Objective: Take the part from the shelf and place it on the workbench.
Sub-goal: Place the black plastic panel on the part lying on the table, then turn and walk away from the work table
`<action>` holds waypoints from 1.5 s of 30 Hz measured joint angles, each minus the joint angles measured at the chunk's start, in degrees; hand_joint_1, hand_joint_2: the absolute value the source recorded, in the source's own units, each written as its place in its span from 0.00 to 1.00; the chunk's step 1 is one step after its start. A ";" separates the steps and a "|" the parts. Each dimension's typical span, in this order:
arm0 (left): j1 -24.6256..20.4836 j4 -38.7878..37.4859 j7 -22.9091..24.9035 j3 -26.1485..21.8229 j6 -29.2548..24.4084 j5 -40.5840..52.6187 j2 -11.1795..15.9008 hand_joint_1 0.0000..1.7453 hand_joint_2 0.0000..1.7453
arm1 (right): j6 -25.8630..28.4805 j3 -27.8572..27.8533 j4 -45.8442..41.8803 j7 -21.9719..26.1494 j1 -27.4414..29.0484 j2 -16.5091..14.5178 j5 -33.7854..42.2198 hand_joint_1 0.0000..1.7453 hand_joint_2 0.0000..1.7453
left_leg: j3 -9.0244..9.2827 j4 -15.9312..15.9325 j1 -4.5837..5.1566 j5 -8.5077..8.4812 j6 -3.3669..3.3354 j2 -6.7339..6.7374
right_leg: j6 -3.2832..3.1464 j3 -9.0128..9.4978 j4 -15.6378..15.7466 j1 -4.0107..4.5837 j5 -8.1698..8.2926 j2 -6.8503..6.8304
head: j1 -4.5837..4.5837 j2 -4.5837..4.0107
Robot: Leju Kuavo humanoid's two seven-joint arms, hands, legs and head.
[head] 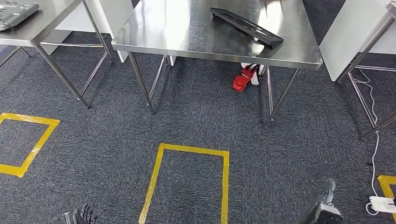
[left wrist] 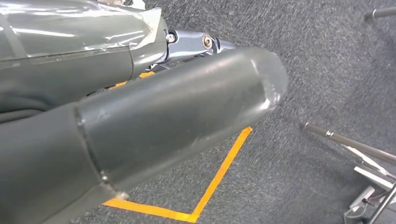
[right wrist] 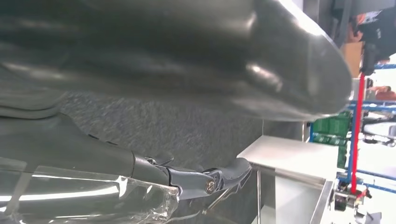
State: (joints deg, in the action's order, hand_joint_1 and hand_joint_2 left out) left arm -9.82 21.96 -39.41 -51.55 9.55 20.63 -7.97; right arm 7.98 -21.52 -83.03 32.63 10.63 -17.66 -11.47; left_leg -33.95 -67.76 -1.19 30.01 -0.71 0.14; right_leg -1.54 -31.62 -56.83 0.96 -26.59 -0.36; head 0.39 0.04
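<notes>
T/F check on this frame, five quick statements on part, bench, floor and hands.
1. The long black flat part lies on the stainless steel workbench. True.
2. The left robot hand holds the part. False: it hangs low, holding nothing.
3. A red object sits on the floor under the workbench. True.
4. The yellow tape rectangle on the carpet is blue. False: yellow.
5. The right robot hand rests on the workbench. False: it hangs near the floor.
</notes>
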 joint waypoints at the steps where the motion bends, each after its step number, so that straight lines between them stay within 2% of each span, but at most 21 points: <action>1: -0.19 -0.01 0.22 0.23 -0.21 -0.02 0.07 0.00 0.00 | 0.02 -0.16 -0.01 -0.34 0.12 -0.05 -0.16 0.00 0.00 | 2.88 4.08 0.26 -0.37 -0.62 -0.05 | 0.13 -0.43 -0.13 0.24 0.40 0.02 | -0.02 0.00; 3: -0.37 -0.09 0.67 0.62 -0.69 -0.03 0.21 0.00 0.00 | -0.01 -0.51 -0.02 -1.23 0.54 -0.21 -0.65 0.00 0.00 | 6.19 9.39 0.79 0.13 -1.38 -0.11 | 0.74 -0.97 -0.23 0.31 1.20 -0.03 | -0.05 0.00; 6: 0.24 -0.44 0.58 1.22 -1.02 -0.09 0.18 0.00 0.00 | -0.39 -1.38 -0.15 -1.65 1.85 -0.63 -1.00 0.00 0.00 | 6.09 11.49 0.94 -0.82 -1.91 0.10 | 1.77 -1.87 -0.64 0.18 1.56 -0.08 | -0.03 0.00; 10: 0.92 -0.82 0.27 1.94 -0.79 -0.05 0.02 0.00 0.00 | -1.42 -2.99 -0.43 -1.62 2.64 -0.97 -1.58 0.00 0.00 | 3.09 12.25 0.63 -3.74 -2.40 0.48 | 1.95 -5.05 -9.90 -0.58 -6.66 0.21 | -0.27 0.00; 12: 1.00 -0.93 0.26 2.45 -0.77 0.05 -0.09 0.00 0.00 | -1.87 -3.87 -0.73 -1.68 2.83 -1.11 -1.65 0.00 0.00 | 1.13 12.18 0.51 -5.29 -2.05 0.56 | 3.03 -5.59 -15.71 -1.37 -8.34 0.21 | -0.26 0.00; 14: 1.00 -1.02 0.43 2.98 -0.97 0.20 -0.21 0.00 0.00 | -2.19 -4.46 -1.23 -1.81 3.07 -1.21 -1.39 0.00 0.00 | -1.00 11.92 0.14 -6.86 -1.43 0.65 | 5.08 -3.22 -15.43 -2.21 -5.64 0.21 | -0.26 0.00; 16: 0.94 -1.09 0.68 3.48 -1.18 0.26 -0.17 0.00 0.00 | -2.43 -4.81 -1.76 -1.92 3.14 -1.32 -1.18 0.00 0.00 | -3.02 11.28 -0.19 -8.23 -0.46 0.67 | 6.37 2.93 -7.59 -2.82 -4.08 0.27 | -0.35 0.00; 18: 0.87 -1.12 0.79 3.99 -1.24 0.20 -0.10 0.00 0.00 | -2.76 -5.12 -2.16 -1.96 3.11 -1.46 -1.27 0.00 0.00 | -4.11 10.80 -0.18 -9.47 0.49 0.68 | 5.77 7.79 0.27 -2.63 -5.61 0.50 | -0.39 0.00; 21: 0.96 -1.21 0.82 4.50 -1.31 -0.14 0.01 0.00 0.00 | -3.73 -5.71 -2.36 -1.91 3.18 -1.69 -1.66 0.00 0.00 | -4.59 10.96 -0.45 -10.67 1.43 0.62 | 3.84 7.69 1.70 -2.28 -5.82 0.49 | -0.28 0.00; 22: 1.02 -1.26 0.84 4.62 -1.37 -0.25 0.09 0.00 0.00 | -4.02 -5.87 -2.36 -1.87 3.21 -1.78 -1.73 0.00 0.00 | -4.97 10.22 -0.63 -9.32 1.63 0.58 | 3.02 7.13 1.53 -2.37 -5.25 0.38 | -0.19 0.00; 24: 1.06 -1.32 0.87 4.83 -1.57 -0.51 0.29 0.00 0.00 | -4.38 -6.07 -2.36 -1.80 3.25 -1.92 -1.88 0.00 0.00 | -6.20 5.42 -0.85 -3.22 1.86 0.38 | 1.44 5.76 1.48 -2.45 -3.84 0.08 | -0.02 0.00; 26: 1.04 -1.33 0.88 4.95 -1.73 -0.76 0.48 0.00 0.00 | -4.48 -6.15 -2.36 -1.77 3.26 -1.96 -1.97 0.00 0.00 | -7.32 -2.53 -0.81 2.35 1.94 0.13 | 0.66 4.19 1.38 -1.89 -2.41 -0.10 | 0.02 0.00; 27: 1.04 -1.34 0.88 4.96 -1.74 -0.84 0.55 0.00 0.00 | -4.50 -6.20 -2.36 -1.77 3.27 -1.97 -2.00 0.00 0.00 | -7.37 -5.71 -0.81 3.03 1.93 0.04 | 0.58 3.38 1.24 -1.69 -1.72 -0.15 | -0.01 0.00; 29: 1.02 -1.35 0.88 5.03 -1.74 -0.87 0.60 0.00 0.00 | -4.50 -6.32 -2.36 -1.77 3.28 -1.97 -2.02 0.00 0.00 | -5.09 -6.63 -0.81 0.71 1.66 -0.02 | 0.73 1.62 0.70 -1.42 -0.53 -0.15 | 0.01 0.00; 31: 0.93 -1.34 0.87 5.24 -1.74 -0.87 0.65 0.00 0.00 | -4.50 -6.45 -2.36 -1.76 3.29 -1.98 -2.03 0.00 0.00 | 0.84 -0.16 -0.66 -1.14 1.03 -0.13 | 1.14 -0.04 0.02 -1.24 0.37 -0.08 | 0.03 0.00; 34: 0.72 -1.33 0.86 5.56 -1.74 -0.87 0.78 0.00 0.00 | -4.50 -6.62 -2.36 -1.70 3.25 -2.07 -2.04 0.00 0.00 | 7.32 9.58 -0.02 0.41 0.22 -0.31 | 2.26 -1.36 -0.48 -1.04 1.78 -0.20 | -0.04 0.00; 37: 0.73 -1.34 0.83 5.68 -1.83 -0.99 0.76 0.00 0.00 | -4.61 -6.73 -2.36 -1.68 3.28 -2.10 -2.08 0.00 0.00 | 6.30 11.33 0.18 -0.11 -0.72 -0.08 | 3.25 -2.86 -1.26 -1.15 2.08 -0.20 | -0.03 0.00; 41: 0.95 -1.35 0.77 5.83 -2.19 -1.31 0.84 0.00 0.00 | -5.16 -6.88 -2.31 -1.67 3.29 -2.05 -2.10 0.00 0.00 | 3.19 11.79 0.28 -2.56 -2.13 0.36 | 2.59 -6.42 -11.69 -1.41 -6.17 0.11 | -0.44 0.00; 42: 1.00 -1.35 0.77 5.84 -2.26 -1.37 0.87 0.00 0.00 | -5.26 -6.91 -2.28 -1.67 3.28 -2.04 -2.09 0.00 0.00 | 2.34 11.76 0.34 -3.24 -2.11 0.45 | 2.94 -6.87 -14.79 -1.51 -6.82 0.12 | -0.47 0.00; 44: 1.08 -1.37 0.77 5.86 -2.38 -1.41 0.87 0.00 0.00 | -5.39 -7.05 -2.22 -1.68 3.28 -2.00 -2.06 0.00 0.00 | 0.57 11.64 0.38 -4.62 -1.87 0.59 | 4.34 -5.85 -17.14 -1.65 -4.60 0.12 | -0.54 0.00; 45: 1.13 -1.38 0.77 5.90 -2.51 -1.41 0.85 0.00 0.00 | -5.46 -7.14 -2.21 -1.68 3.29 -1.98 -2.01 0.00 0.00 | -0.14 11.57 0.38 -5.25 -1.68 0.63 | 4.92 -3.98 -15.53 -1.72 -2.96 0.12 | -0.53 0.00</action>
State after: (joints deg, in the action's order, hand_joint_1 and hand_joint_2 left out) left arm -8.69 20.58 -38.64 -45.65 7.04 19.22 -7.12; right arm 2.52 -28.67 -85.25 30.95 13.92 -19.64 -13.49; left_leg -34.09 -56.19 -0.81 24.75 -2.39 0.77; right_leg 3.38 -35.60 -72.36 -0.77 -29.55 -0.25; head -0.14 0.04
